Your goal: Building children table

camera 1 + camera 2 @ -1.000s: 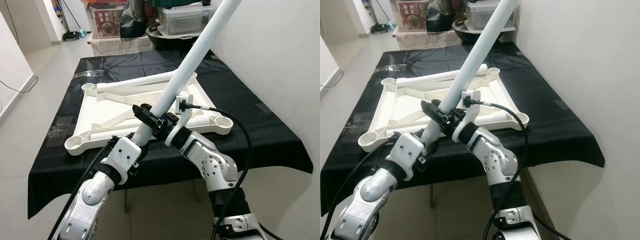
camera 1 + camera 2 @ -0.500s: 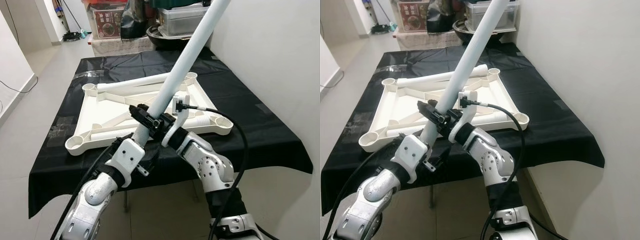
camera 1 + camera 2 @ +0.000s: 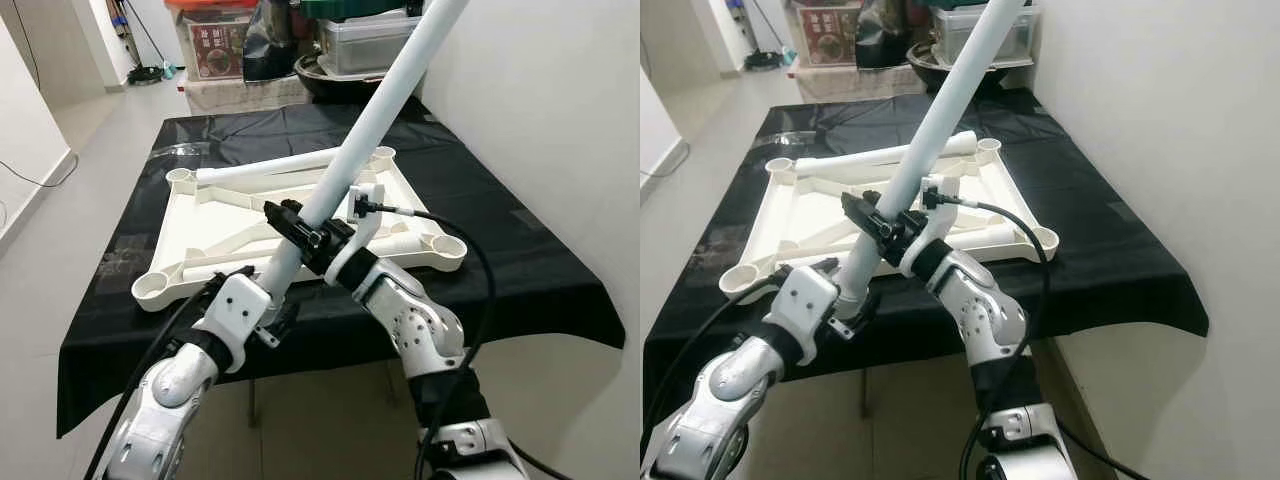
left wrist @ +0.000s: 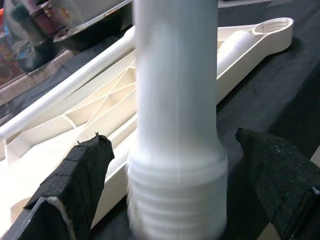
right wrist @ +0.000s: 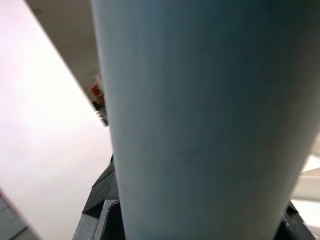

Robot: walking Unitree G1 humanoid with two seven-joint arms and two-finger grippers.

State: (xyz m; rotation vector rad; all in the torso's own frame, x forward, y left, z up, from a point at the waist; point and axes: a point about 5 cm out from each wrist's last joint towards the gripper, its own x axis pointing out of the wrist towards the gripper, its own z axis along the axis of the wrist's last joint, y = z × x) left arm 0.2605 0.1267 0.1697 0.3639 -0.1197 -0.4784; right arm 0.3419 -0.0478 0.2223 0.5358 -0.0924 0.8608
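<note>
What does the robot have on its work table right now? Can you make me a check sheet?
Surface: black cloth covers the table.
Job's things: white tabletop lies upside down; two white legs lie across it; another leg is held slanting up.
Clutter: a bit of clear plastic, maybe tape, on the cloth.
Grippers: right gripper clamps the held leg; left gripper is at its threaded end, fingers apart.
Cables: black cable on the right arm.
Surroundings: boxes behind, wall right.

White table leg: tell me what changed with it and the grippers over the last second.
Little changed. The white table leg is still slanted above the upturned tabletop, gripped by the right gripper. The left gripper, fingers spread either side of the threaded end, slid slightly lower along it. The other legs and black cloth stayed put.
</note>
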